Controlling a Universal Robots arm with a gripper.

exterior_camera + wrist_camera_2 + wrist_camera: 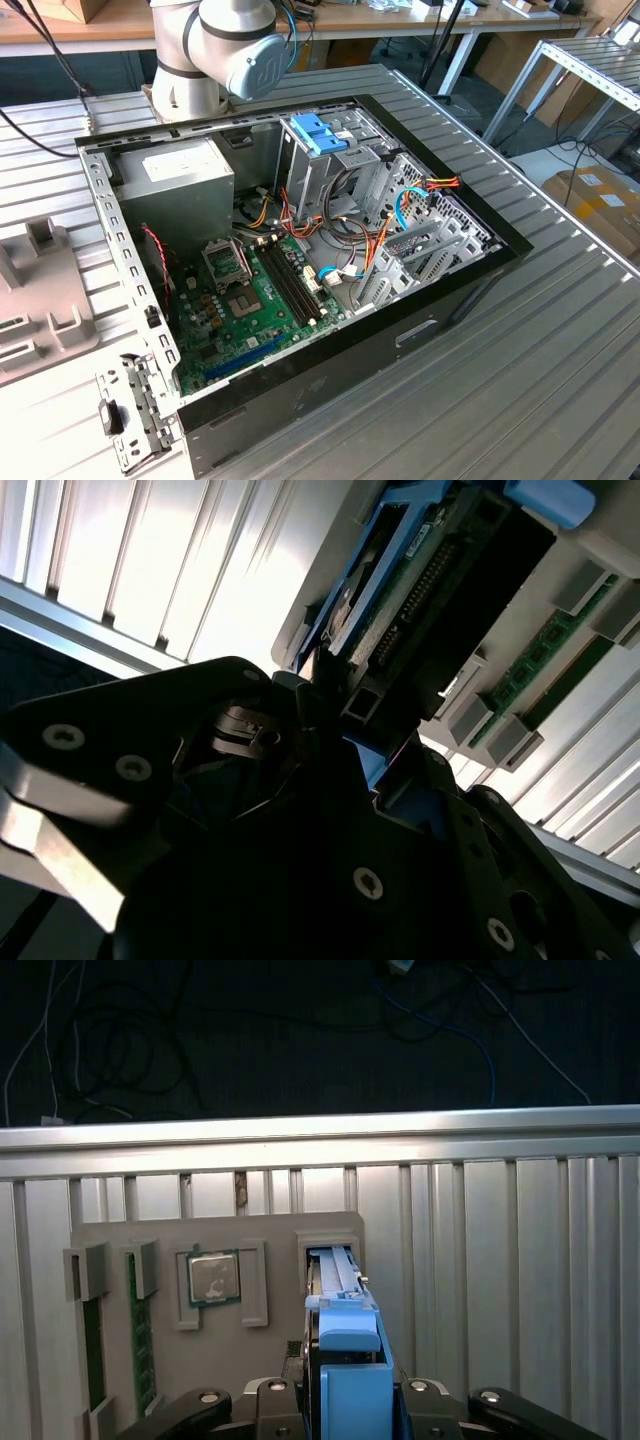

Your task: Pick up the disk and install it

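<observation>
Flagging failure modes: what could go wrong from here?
1. The disk stands edgewise in a tray slot, the gripper astride it; a skewed lift might bind and drag the tray with its processor.
2. Loose cables crowd the case beside the drive cage and may snag the disk.

The disk (348, 1375) is bright blue (dark core); the table (520, 1260) ribbed silver-grey.

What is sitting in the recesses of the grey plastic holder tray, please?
The grey holder tray holds a square silver processor chip, two green memory sticks and the dark disk in its blue carrier, on edge. The slot beneath it is covered.
</observation>
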